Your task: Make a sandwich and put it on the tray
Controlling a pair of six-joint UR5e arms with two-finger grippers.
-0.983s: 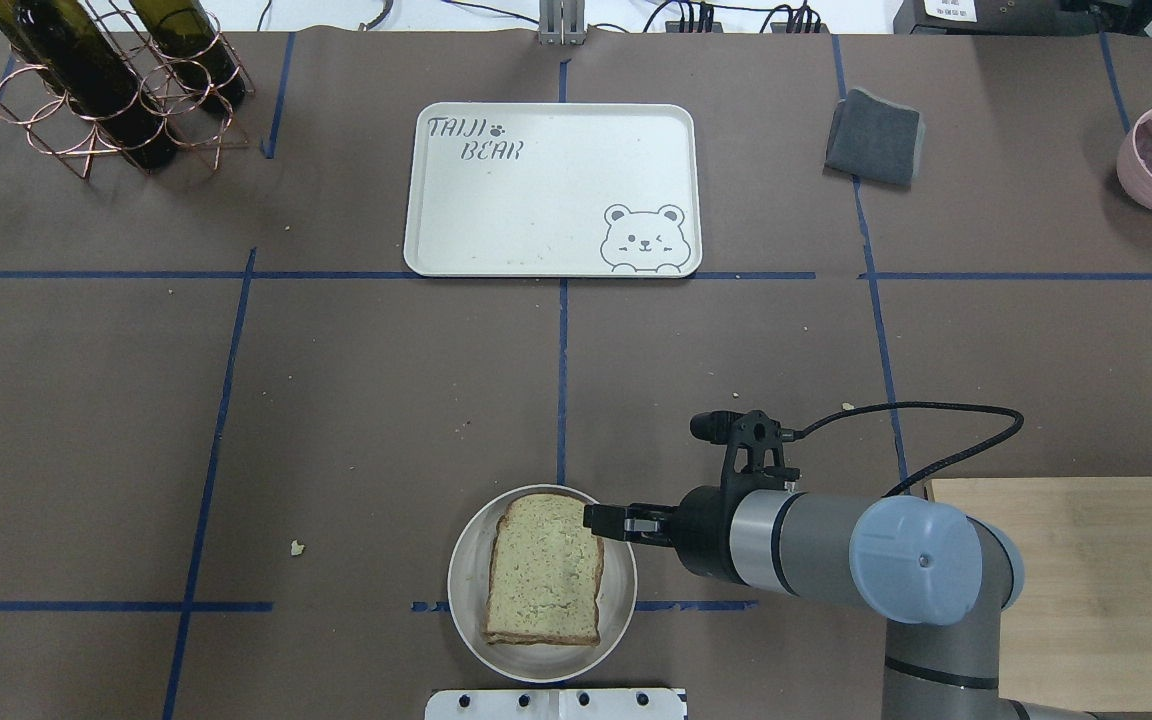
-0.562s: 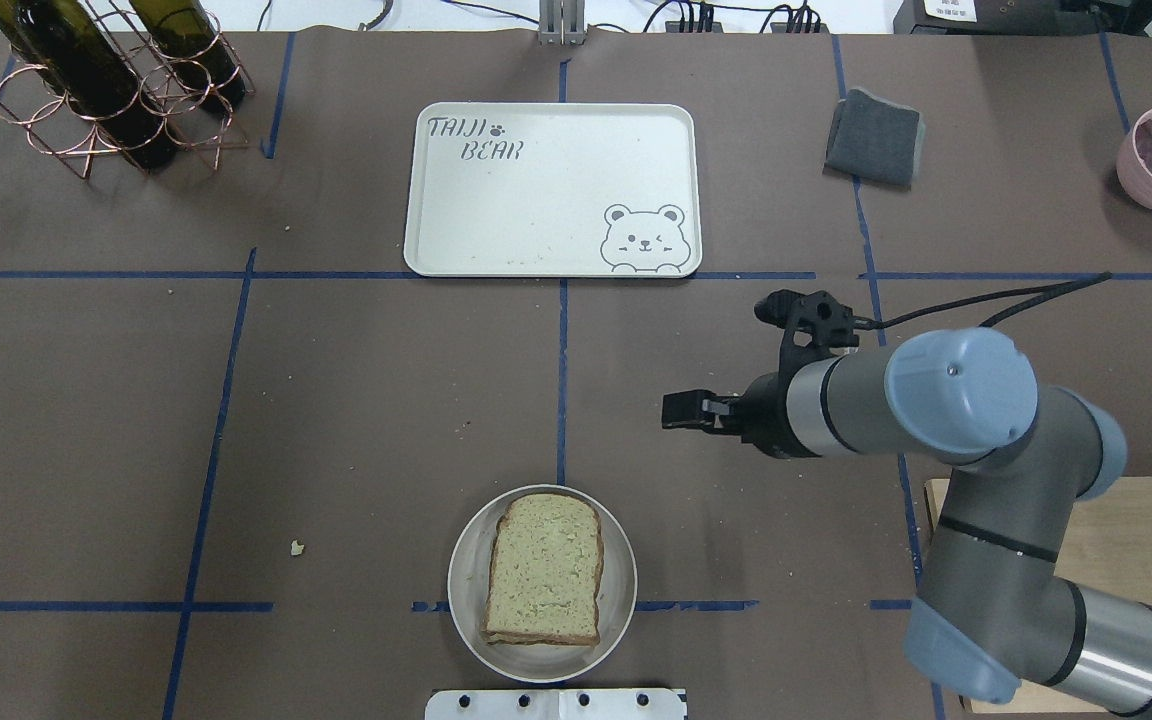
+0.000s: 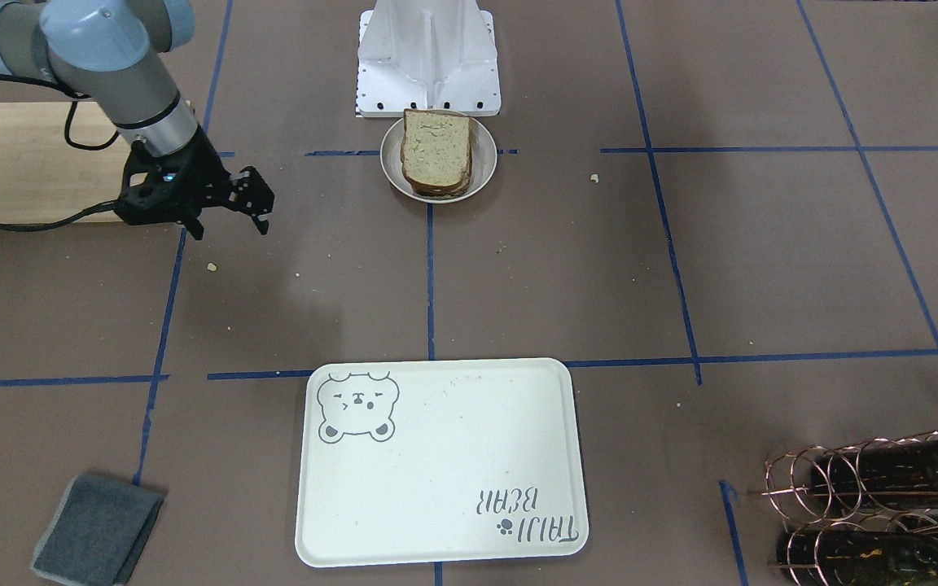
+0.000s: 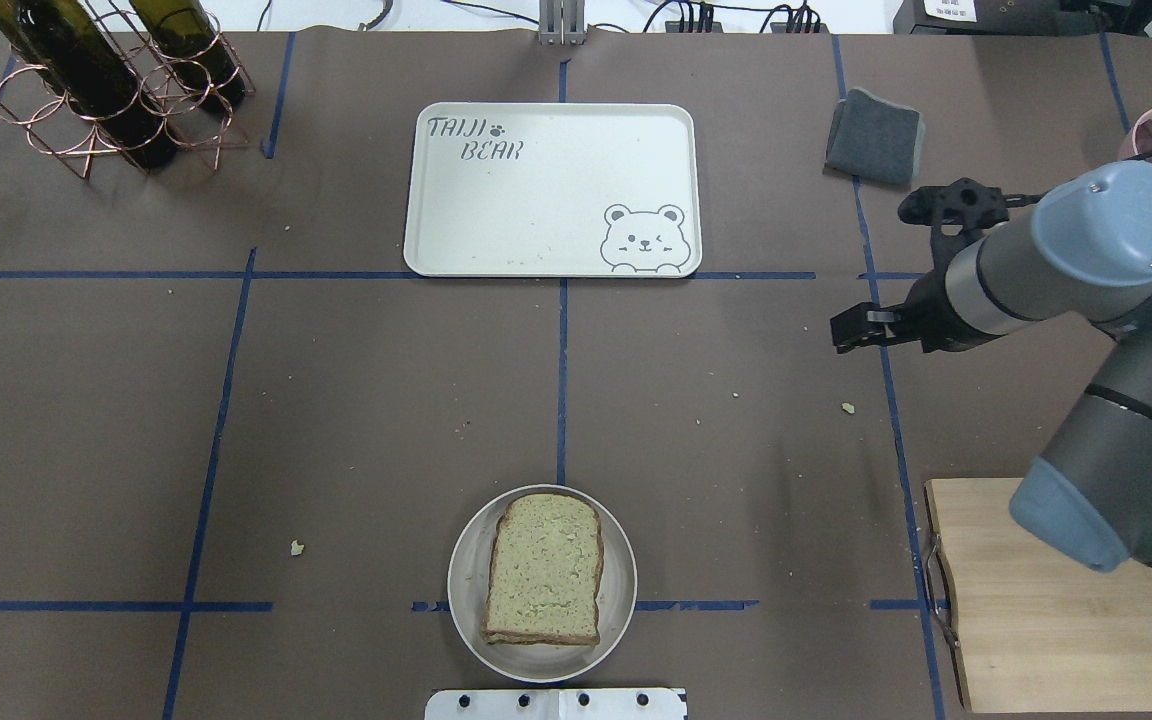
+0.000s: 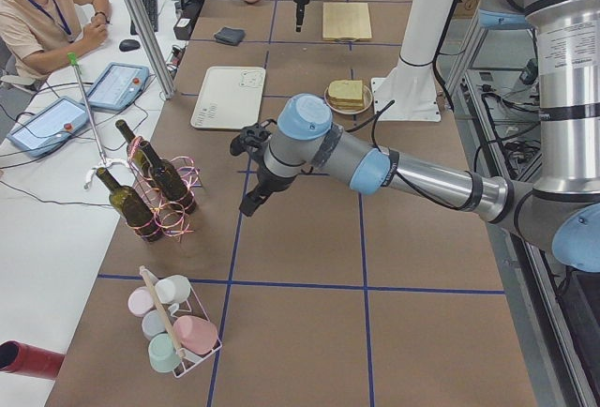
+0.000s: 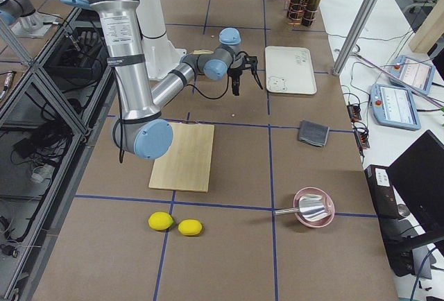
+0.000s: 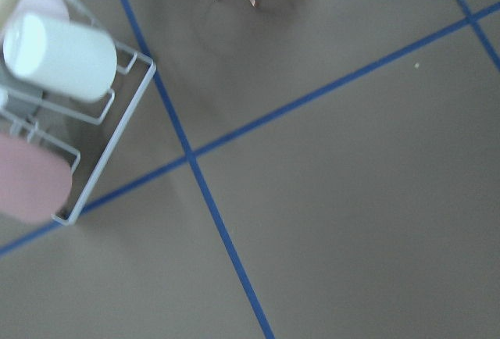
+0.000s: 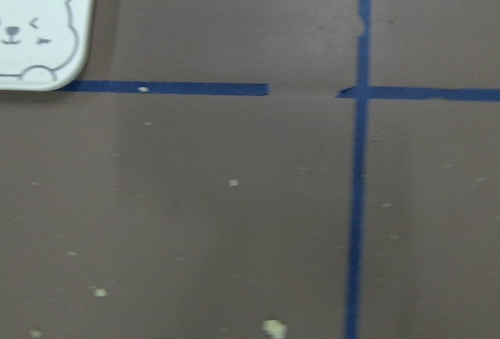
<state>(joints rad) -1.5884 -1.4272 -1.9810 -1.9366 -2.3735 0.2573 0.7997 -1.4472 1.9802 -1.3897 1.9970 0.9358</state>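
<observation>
The sandwich (image 4: 543, 570) lies in a small round off-white bowl (image 4: 460, 600) at the near middle of the table. Its top bread slice faces up and the egg is hidden. In the front-facing view the sandwich (image 3: 435, 150) shows stacked slices. The tray (image 4: 546, 190) lies bare at the far middle, and its bear corner shows in the right wrist view (image 8: 39, 26). My right gripper (image 4: 841, 335) hangs open and empty over bare table, right of the tray; it also shows in the front-facing view (image 3: 226, 226). My left gripper (image 5: 251, 205) shows only in the left side view, so I cannot tell whether it is open.
A wooden cutting board (image 4: 1066, 600) lies near right. A grey cloth (image 4: 874, 135) and a pink bowl (image 4: 1151, 165) sit far right. A copper bottle rack (image 4: 106, 90) stands far left. A wire rack of cups (image 5: 173, 327) and two lemons (image 6: 173, 223) lie near the table's ends.
My right gripper has left the bowl's right edge and moved away to the far right, level with the tray's near edge. The sandwich and bowl have not moved.
</observation>
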